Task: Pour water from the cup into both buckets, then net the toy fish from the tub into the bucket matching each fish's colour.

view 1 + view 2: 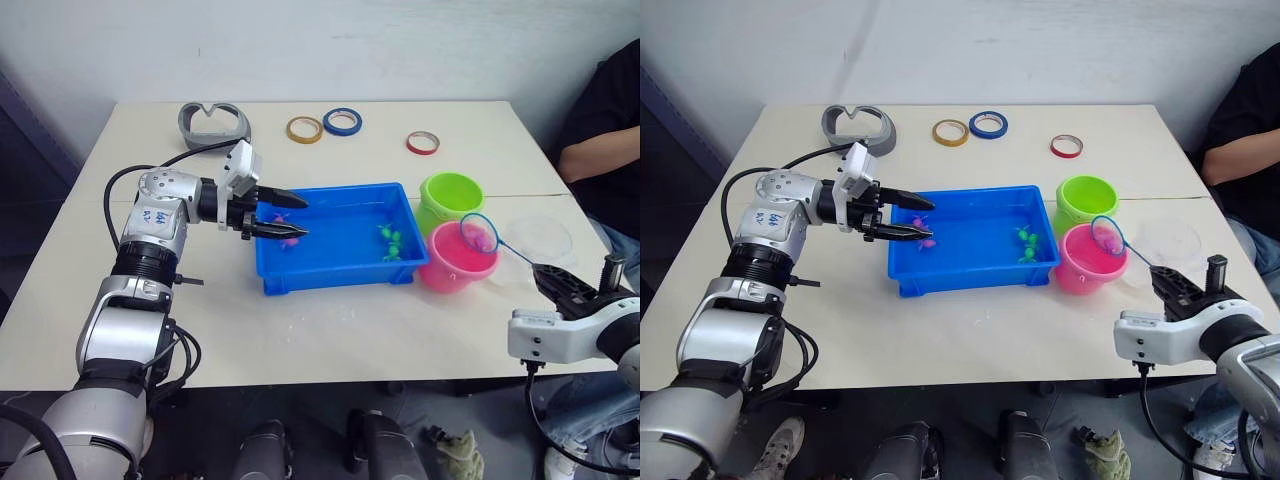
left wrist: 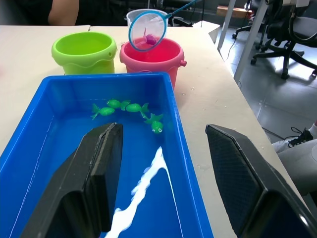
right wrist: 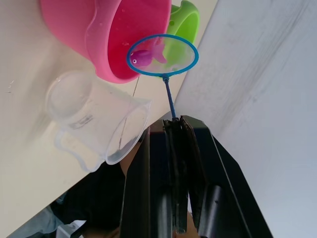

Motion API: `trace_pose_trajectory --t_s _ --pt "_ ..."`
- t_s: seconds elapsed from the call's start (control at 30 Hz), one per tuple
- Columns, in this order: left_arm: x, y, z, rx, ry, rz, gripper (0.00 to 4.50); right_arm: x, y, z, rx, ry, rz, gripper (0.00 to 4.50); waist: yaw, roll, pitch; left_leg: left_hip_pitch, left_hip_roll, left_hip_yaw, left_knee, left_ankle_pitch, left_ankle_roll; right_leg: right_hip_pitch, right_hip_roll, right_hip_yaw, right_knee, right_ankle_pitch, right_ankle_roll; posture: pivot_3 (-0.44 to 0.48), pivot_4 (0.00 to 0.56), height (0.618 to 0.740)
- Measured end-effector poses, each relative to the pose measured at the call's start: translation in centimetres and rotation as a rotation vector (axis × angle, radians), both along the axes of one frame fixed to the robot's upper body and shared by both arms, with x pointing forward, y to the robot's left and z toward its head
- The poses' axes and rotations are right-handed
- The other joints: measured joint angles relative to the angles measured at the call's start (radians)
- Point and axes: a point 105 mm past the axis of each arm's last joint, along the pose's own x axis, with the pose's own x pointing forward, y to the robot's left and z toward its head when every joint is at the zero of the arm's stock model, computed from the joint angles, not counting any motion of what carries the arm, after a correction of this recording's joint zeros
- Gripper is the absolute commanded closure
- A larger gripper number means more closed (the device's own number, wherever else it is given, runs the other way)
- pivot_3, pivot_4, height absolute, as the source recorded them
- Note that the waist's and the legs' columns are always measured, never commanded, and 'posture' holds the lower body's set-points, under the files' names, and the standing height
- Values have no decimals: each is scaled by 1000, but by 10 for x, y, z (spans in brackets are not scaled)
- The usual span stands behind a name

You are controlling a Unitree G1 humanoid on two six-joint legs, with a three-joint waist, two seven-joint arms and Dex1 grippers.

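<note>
The blue tub [image 1: 330, 270] sits mid-table and holds a few green toy fish [image 1: 392, 243] at its right end. Two pink fish [image 1: 290, 238] lie at its left end. My left gripper [image 1: 303, 219] hangs open over that left end, well above the pink fish. The lime green bucket [image 1: 452, 195] and the pink bucket [image 1: 462, 258] stand right of the tub. My right gripper [image 3: 176, 121] is shut on the handle of a blue-hooped net [image 1: 479, 232]. The net holds a pink fish [image 3: 146, 57] over the pink bucket's mouth. The clear cup [image 1: 540, 240] sits right of the buckets.
Yellow [image 1: 304, 129], blue [image 1: 342, 122] and red [image 1: 422, 143] tape rolls lie at the back of the table, beside a grey curved object [image 1: 213, 122]. A person in black [image 1: 605, 120] sits at the table's right side.
</note>
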Motion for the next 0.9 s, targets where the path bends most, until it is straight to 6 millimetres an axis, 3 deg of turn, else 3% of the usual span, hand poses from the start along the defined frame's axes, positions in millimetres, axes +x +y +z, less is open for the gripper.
trace_pose_trajectory --t_s 0.53,0.9 --pt "0 0 0 2 -6 -1 1530 -2 15 -8 -134 -19 112 4500 0 0 0 0 0 0 1 0 0 0 0 0 1 0 0 0 150 713" --pt "0 0 0 3 -11 -1 1530 -13 2 -11 -198 -87 40 4500 0 0 0 0 0 0 2 1 -1 0 1 0 2 0 0 0 150 713"
